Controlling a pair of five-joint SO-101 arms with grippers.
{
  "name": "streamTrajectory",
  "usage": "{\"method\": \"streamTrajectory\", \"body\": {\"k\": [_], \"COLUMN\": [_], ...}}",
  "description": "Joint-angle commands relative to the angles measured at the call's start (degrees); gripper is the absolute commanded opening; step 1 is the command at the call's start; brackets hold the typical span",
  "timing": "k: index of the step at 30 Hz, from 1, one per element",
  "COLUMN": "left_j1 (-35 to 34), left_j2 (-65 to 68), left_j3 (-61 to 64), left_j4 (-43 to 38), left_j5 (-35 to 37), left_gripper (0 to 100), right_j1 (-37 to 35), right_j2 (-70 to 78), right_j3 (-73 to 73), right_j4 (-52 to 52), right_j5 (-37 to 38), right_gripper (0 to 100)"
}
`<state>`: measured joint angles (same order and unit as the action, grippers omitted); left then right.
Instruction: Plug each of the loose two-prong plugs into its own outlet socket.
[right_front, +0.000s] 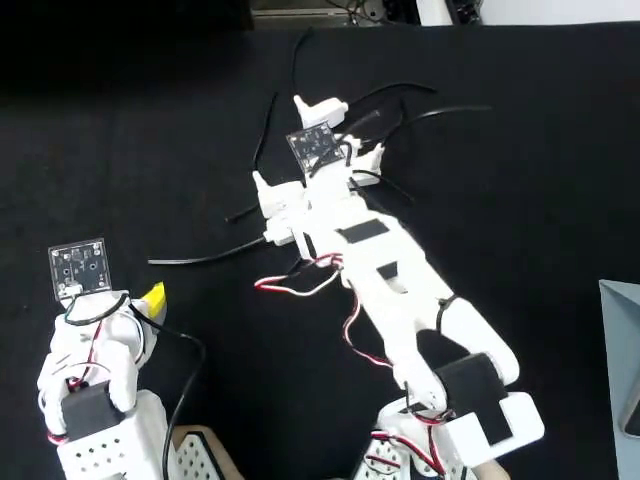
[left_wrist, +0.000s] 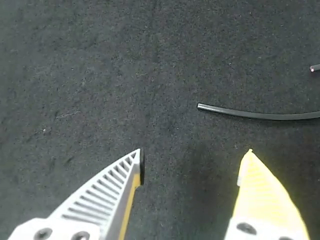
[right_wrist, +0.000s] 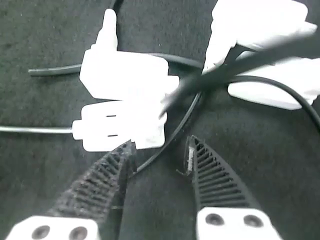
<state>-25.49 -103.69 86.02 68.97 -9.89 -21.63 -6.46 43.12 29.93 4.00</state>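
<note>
The right gripper (right_wrist: 157, 152) hangs low over the cluster of white pieces in the middle of the black cloth (right_front: 520, 200). Its two dark fingers are spread apart and hold nothing. Just beside one fingertip, perhaps touching it, lies a socket block (right_wrist: 120, 131) with two short slots facing up; it sits to the side of the gap, not between the fingers. Only a thin black cable (right_wrist: 187, 112) passes through the gap. In the high view the socket block lies with its long axis roughly across the table, and its own cord trails away toward the left arm's side. A second white piece (right_wrist: 125, 75) rests against its far long side, parallel to it. It may be a plug, but I see no prongs, so I cannot say which way it points. The left gripper (left_wrist: 192, 160) is also open and empty, over bare cloth, with a loose cable end (left_wrist: 200, 106) ahead of it. It is well apart from the white pieces, so the right arm is clearly nearer. In my judgement the next move needs the right gripper to shift sideways and forward, until the second white piece comes between its fingers.
</note>
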Motion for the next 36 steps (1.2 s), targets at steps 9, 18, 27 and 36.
{"method": "streamTrajectory", "body": {"k": [9, 18, 27, 36], "left_j1": [-0.4, -0.31, 6.9, 11.3], "left_j2": [-0.53, -0.62, -0.62, -0.62], "left_j3": [1.27, 2.33, 2.51, 5.76], "left_j4": [-3.52, -6.95, -6.95, -12.04], "left_j5": [0.53, 0.62, 0.18, 0.18], "left_gripper": [31, 18, 3, 3], "right_j1": [0.35, 4.31, 8.62, 8.62], "right_j2": [-26.24, -59.3, -78.46, -94.11], "right_j3": [5.49, 23.16, 35.12, 48.66], "right_j4": [10.37, 14.42, 17.85, 17.93], "right_j5": [-0.53, -0.09, 0.0, 0.0], "right_gripper": [1.2, 1.3, 1.3, 1.3]}}
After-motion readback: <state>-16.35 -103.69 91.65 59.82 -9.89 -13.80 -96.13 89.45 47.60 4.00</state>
